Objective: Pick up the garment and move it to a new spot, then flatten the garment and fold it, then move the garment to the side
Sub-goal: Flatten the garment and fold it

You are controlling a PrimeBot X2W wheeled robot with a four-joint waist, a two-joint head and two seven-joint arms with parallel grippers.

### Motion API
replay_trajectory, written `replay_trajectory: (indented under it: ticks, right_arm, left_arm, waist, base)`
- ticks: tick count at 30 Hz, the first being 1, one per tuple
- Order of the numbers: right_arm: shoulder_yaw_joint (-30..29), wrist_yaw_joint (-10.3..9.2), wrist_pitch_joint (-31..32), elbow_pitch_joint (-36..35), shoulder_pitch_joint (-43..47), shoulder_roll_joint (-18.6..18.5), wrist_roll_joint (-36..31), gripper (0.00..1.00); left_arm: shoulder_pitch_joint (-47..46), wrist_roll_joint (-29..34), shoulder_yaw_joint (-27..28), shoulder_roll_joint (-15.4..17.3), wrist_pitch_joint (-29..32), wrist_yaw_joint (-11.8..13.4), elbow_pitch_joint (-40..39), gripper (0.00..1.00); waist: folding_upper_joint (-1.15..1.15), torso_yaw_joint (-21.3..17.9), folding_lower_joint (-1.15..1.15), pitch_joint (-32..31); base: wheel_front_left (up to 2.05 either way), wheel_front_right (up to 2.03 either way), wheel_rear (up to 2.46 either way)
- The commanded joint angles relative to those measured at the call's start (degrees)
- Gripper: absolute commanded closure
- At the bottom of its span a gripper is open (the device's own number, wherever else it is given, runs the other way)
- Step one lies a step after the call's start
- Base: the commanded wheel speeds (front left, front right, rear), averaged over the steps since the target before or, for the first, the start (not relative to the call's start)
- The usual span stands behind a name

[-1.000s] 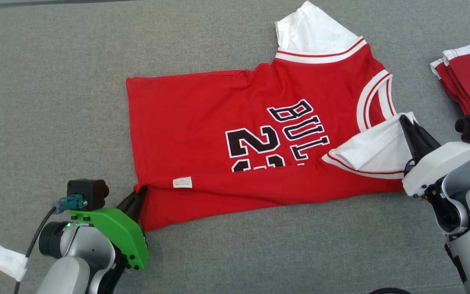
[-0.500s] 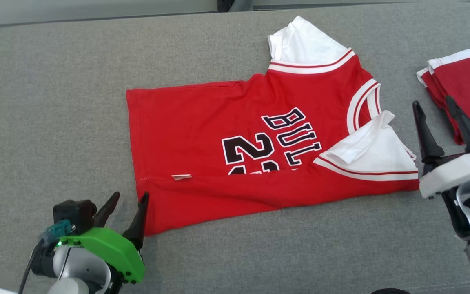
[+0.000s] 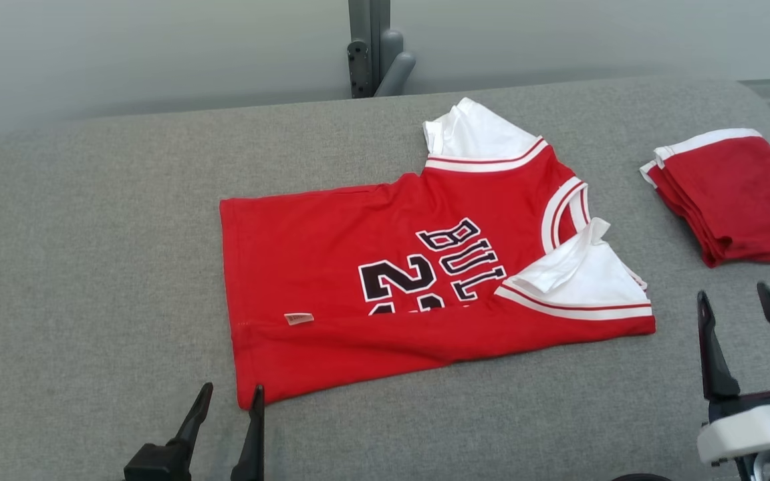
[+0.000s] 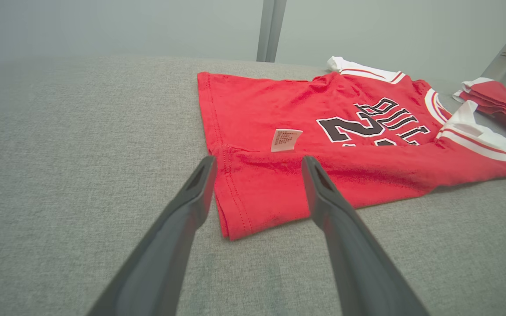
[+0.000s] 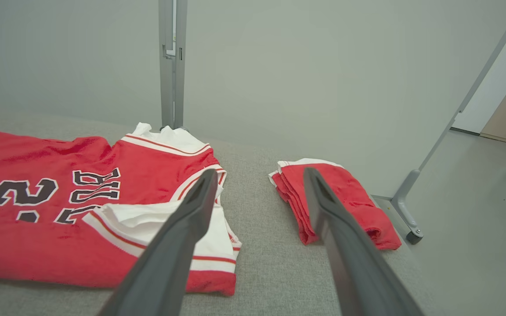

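A red jersey (image 3: 331, 247) with white sleeves and black lettering lies flat on the grey padded surface, its near long edge folded over onto the front. A small white label (image 4: 286, 139) sits on the fold. My left gripper (image 3: 232, 397) is open just short of the jersey's near left corner (image 4: 231, 219), not touching it. My right gripper (image 3: 732, 297) is open to the right of the folded white sleeve (image 3: 579, 274), clear of the cloth. In the right wrist view the jersey (image 5: 29, 210) spreads to the left of my fingers (image 5: 200, 202).
A stack of folded red garments (image 3: 732, 194) lies at the right end of the grey surface (image 3: 91, 267), also seen as the folded stack (image 5: 336, 197) in the right wrist view. A grey post (image 3: 371, 47) stands behind, against a pale wall. Floor lies beyond the right edge.
Both grippers let go of the jersey's folded edge, opened, and drew back toward me. The head camera has tilted up, so the back wall and post came into sight.
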Motion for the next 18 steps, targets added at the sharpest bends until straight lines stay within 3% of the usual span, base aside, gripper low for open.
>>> replay_trajectory:
  ticks: [1, 8, 18]
  right_arm:
    - [-0.2, -0.03, -0.1, 0.1, 0.9, 0.0, -0.4, 0.0]
    - [0.6, -0.03, -0.1, 8.0, -0.7, 0.6, -0.6, 0.0]
    - [2.5, -0.03, -0.1, 22.4, -12.6, -1.2, -1.6, 0.0]
  left_arm:
    - [0.5, 0.3, 0.4, 0.3, -0.5, 0.0, 0.4, 0.0]
    - [-2.5, -0.3, -0.1, 0.3, 0.1, -2.2, 8.1, 0.0]
    - [-14.1, -2.1, -1.1, -1.1, 6.8, -4.1, 17.5, 0.0]
  waist:
    - [0.01, -0.4, 0.0, -1.8]
    - [0.01, -0.8, 0.0, -1.7]
    - [0.01, 1.8, 0.0, 6.9]
  base:
    - [0.0, 0.0, 0.0]
    - [0.0, 0.0, 0.0]
    - [0.0, 0.0, 0.0]
